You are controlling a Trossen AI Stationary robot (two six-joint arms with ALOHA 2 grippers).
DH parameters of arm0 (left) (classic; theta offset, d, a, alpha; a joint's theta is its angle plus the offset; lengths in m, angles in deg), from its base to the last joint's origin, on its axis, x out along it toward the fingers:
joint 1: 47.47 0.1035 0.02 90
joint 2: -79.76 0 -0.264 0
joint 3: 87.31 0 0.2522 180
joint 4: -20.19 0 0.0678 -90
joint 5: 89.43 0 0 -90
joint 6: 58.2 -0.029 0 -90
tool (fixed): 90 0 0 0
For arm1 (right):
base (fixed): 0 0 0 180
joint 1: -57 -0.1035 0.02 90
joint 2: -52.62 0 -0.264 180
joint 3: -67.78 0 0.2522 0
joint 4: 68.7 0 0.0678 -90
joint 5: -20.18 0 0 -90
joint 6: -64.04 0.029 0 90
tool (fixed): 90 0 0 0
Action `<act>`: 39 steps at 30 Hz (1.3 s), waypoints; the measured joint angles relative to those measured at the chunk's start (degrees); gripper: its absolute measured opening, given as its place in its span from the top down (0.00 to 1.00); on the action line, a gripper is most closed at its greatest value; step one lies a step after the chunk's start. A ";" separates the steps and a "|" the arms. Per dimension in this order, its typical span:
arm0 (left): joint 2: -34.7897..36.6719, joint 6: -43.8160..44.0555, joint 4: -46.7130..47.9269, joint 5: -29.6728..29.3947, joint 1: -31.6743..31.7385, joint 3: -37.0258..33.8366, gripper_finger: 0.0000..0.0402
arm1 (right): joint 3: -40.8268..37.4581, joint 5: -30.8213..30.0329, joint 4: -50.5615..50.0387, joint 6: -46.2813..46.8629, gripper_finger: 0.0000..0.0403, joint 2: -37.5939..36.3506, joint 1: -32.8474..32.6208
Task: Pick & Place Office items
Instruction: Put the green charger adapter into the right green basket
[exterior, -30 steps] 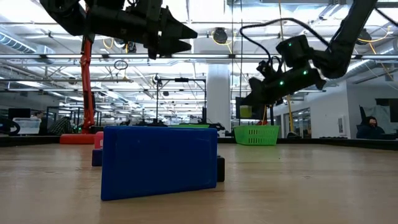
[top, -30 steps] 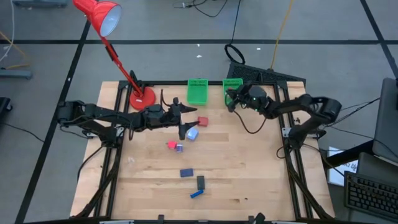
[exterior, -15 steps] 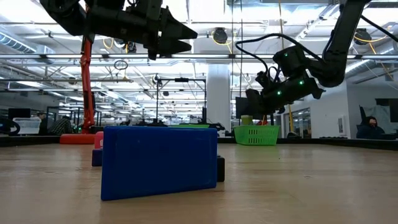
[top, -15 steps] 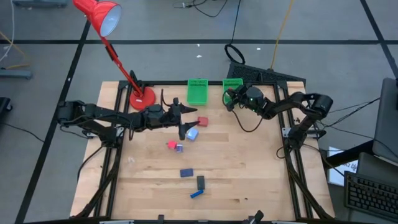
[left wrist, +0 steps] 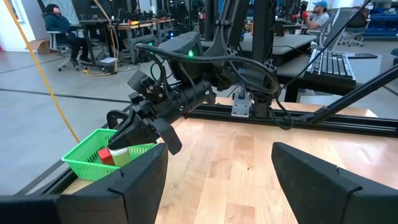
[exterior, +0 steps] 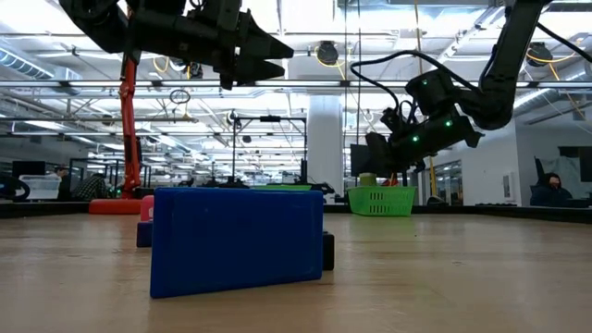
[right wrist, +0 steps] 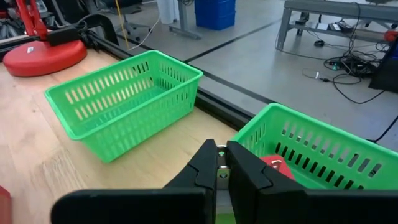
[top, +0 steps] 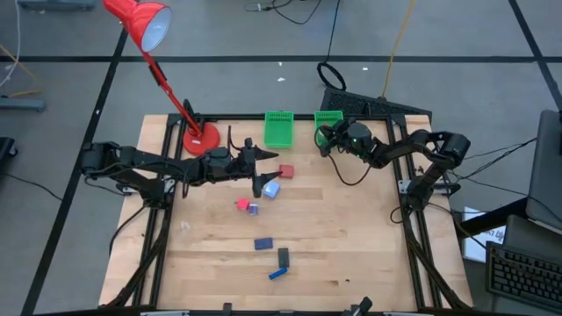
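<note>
- The right gripper (top: 321, 140), jaws shut on a pale green-and-white item, hovers over the right green basket (top: 329, 117), which holds a red block (right wrist: 273, 165); this looks like a drop-off.
- The left gripper (top: 257, 186), jaws open and empty, hangs just beside a pale blue cube (top: 271, 189), likely its next pick.
- More office items lie scattered on the wooden table (top: 351, 246): a red block (top: 285, 172) and a dark blue oblong (top: 263, 243).
- A red desk lamp (top: 140, 22) stands at the table's corner; grey floor surrounds it.

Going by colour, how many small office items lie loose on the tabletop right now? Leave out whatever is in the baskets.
red pieces: 2
pale blue cube: 1
small purple-blue block: 1
blue oblongs: 2
black oblong: 1
Total: 7
</note>
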 joint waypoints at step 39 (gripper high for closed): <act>-0.02 0.20 -0.03 0.00 0.00 0.00 0.30 | 0.00 -0.24 -1.33 1.42 0.87 -0.02 -1.91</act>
